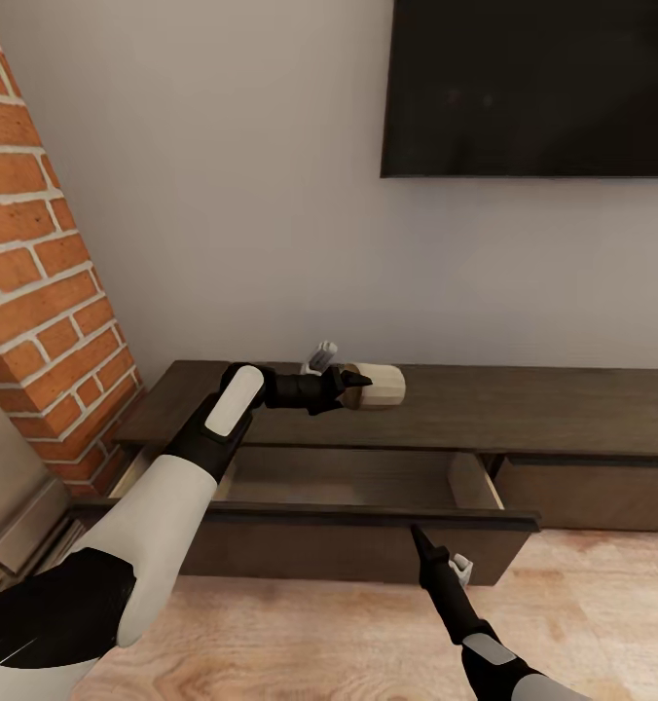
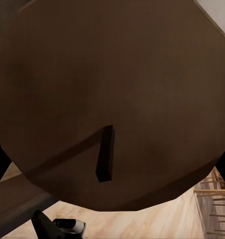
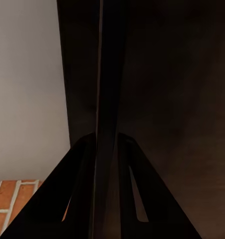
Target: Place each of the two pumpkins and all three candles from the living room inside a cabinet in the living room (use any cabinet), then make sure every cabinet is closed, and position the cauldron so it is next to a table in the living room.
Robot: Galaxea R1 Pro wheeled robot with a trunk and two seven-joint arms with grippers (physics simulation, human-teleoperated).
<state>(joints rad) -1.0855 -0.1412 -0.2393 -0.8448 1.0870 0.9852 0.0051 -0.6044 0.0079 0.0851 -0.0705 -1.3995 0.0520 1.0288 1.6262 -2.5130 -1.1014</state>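
- Living-room corner: pale wall, brick column (image 1: 37, 282) beside the left arm, dark TV (image 1: 531, 86) mounted above, plank floor (image 1: 348, 633) below.
- Long dark cabinet (image 1: 524, 404) along the wall, with its drawer (image 1: 348, 477) pulled out and showing a beige side wall; looks empty as far as the head view reaches, though the near part is hidden behind the drawer front.
- Left gripper (image 1: 350, 381) clamped on a candle (image 1: 378, 387), held sideways over the cabinet top, just beyond and above the open drawer.
- Same candle (image 2: 110, 99) up close in the left wrist view, wick end toward the camera, dark wick (image 2: 106, 153) plain on its round face.
- Probably held level so it can be carried back over the drawer and lowered in without catching the cabinet's top edge.
- Right gripper (image 1: 419, 538) low, at the drawer front near its end toward the right arm, fingers closed on the front's top edge, seemingly pulling the drawer further open.
- Right gripper (image 3: 106, 149) seen along its closed fingers, pointing at dark wood, with wall and brick off to one side.
- No pumpkins or cauldron in sight; remaining work judged considerable.
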